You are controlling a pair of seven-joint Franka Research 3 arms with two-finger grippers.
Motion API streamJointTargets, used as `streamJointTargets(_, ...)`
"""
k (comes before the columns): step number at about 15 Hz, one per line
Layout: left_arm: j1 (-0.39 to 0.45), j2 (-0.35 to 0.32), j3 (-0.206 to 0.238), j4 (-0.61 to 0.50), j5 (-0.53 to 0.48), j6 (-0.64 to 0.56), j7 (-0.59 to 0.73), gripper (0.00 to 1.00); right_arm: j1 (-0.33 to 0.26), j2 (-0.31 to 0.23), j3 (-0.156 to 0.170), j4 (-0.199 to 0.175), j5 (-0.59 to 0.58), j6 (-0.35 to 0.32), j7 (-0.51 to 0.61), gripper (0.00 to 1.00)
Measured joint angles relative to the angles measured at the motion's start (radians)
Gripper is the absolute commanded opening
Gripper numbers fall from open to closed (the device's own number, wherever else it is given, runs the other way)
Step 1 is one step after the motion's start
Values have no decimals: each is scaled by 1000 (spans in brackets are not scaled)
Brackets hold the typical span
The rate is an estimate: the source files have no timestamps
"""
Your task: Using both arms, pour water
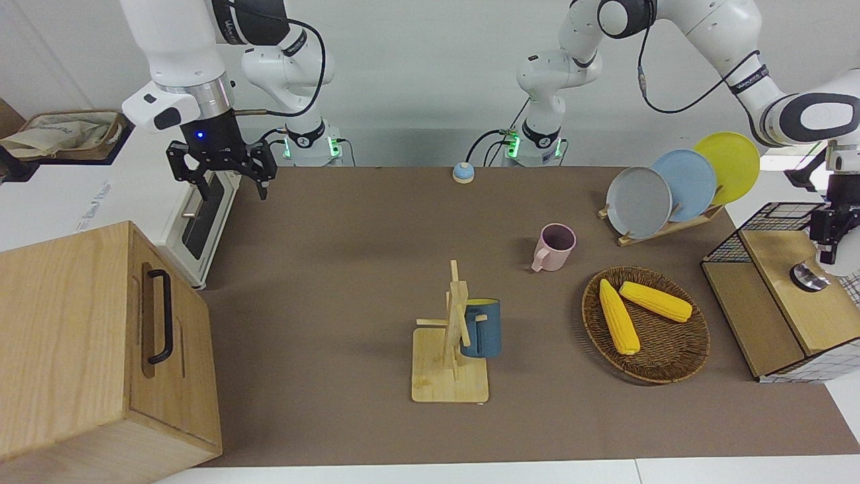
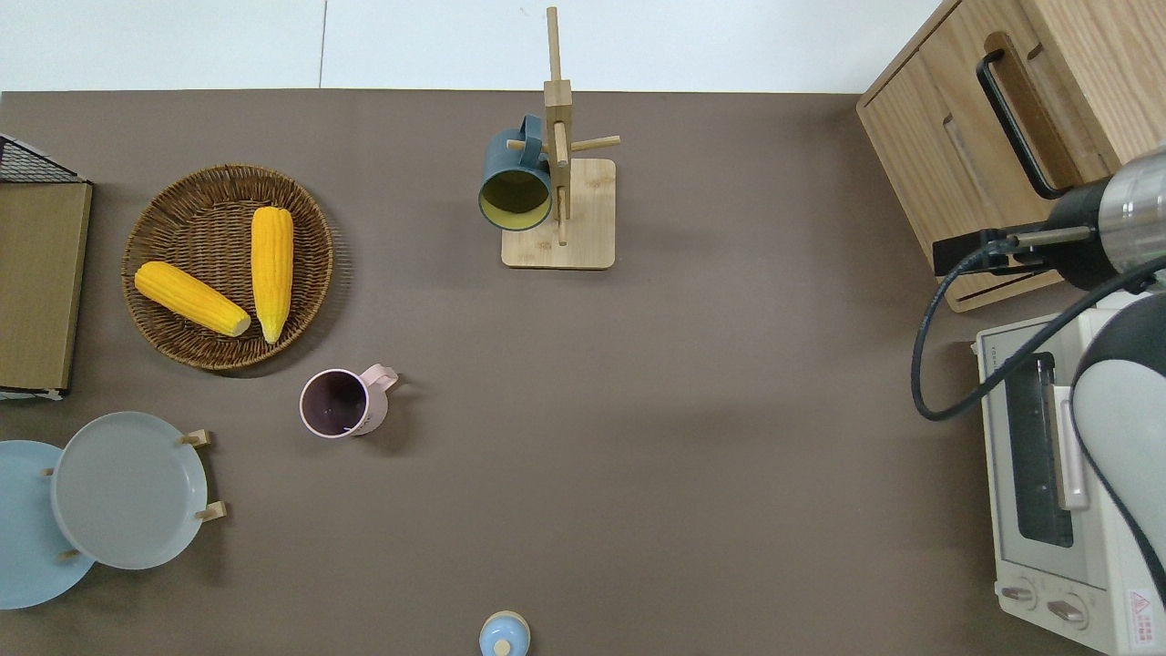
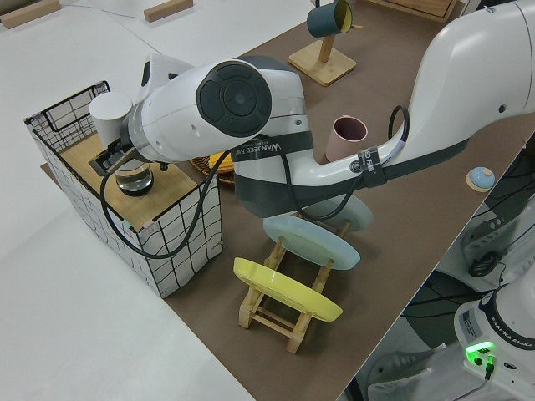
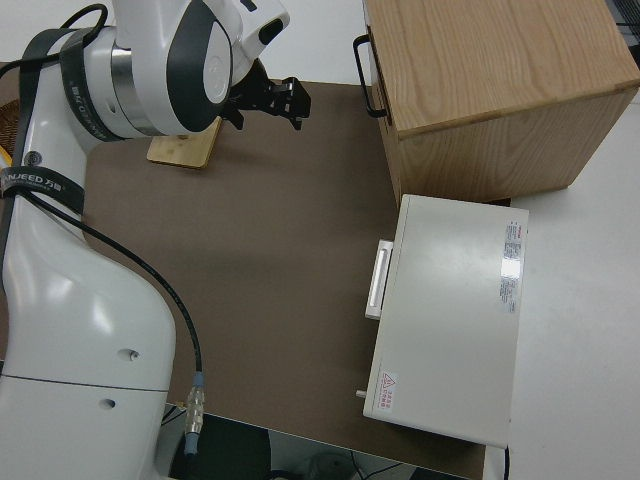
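Note:
Both arms are up off the table. My right gripper (image 1: pixel 228 181) (image 4: pixel 268 105) hangs open and empty over the table's edge at the right arm's end, by the toaster oven (image 2: pixel 1048 474) and the wooden cabinet (image 1: pixel 101 336). My left gripper (image 1: pixel 828 242) (image 3: pixel 113 160) hovers over the wooden lid of a wire basket (image 1: pixel 779 302), at a white cylinder with a shiny clear base. A pink mug (image 1: pixel 555 247) (image 2: pixel 339 403) stands upright on the brown mat. A blue mug (image 1: pixel 481 328) (image 2: pixel 516 182) hangs on a wooden mug rack (image 2: pixel 557 214). Water is out of view.
A wicker tray (image 1: pixel 672 363) holds two corn cobs (image 1: pixel 618 316). Three plates stand in a rack (image 1: pixel 662 195) toward the left arm's end. A small blue bell (image 1: pixel 463 173) sits close to the robots.

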Motion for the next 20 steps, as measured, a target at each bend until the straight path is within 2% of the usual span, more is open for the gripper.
streamJointTargets(6,5,-1,5,8,20,-14,-55,1000,0,0,0,0,0,0,0,981)
streamJointTargets(12,9,-42,5,38,345,-189,-365,1000,0,0,0,0,0,0,0,983)
streamJointTargets(20,7,-98,1,144,582,-501,-544,1000,0,0,0,0,0,0,0,981)
